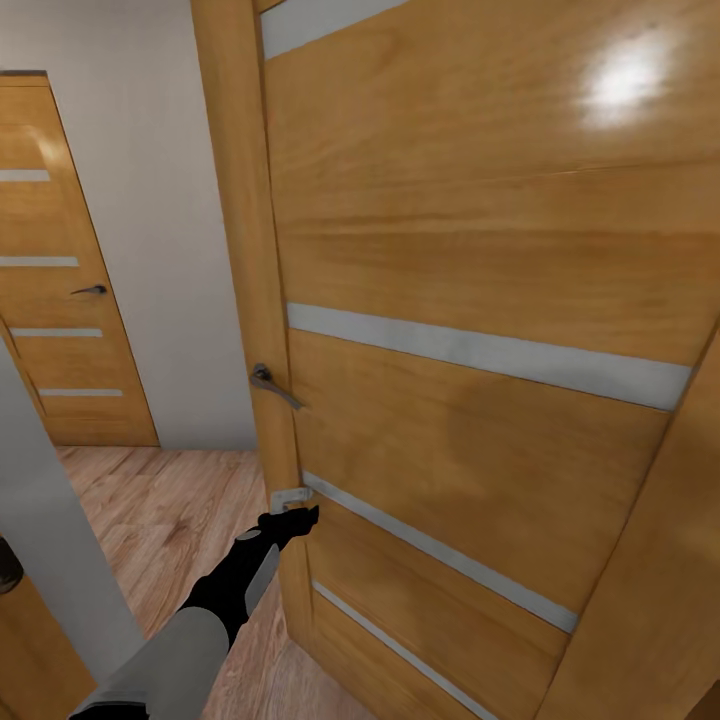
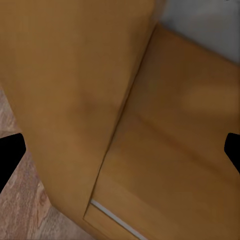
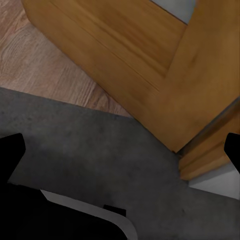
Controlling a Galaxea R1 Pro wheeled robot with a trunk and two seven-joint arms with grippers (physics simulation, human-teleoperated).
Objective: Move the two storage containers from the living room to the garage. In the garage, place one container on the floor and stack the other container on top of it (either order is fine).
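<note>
Reaching forward, the left end effector touches the wooden door, fingers spread apart.

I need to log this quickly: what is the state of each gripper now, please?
Left gripper: open, holding nothing, close to the door.
Right gripper: open, holding nothing, above the grey floor.

You have nothing to read here: no lettering, label, brand, number or sign can be made out on anything in view. The big wooden door in front of you carries only plain pale strips and a metal handle, and the second door down the hall is just as bare of any writing.
</note>
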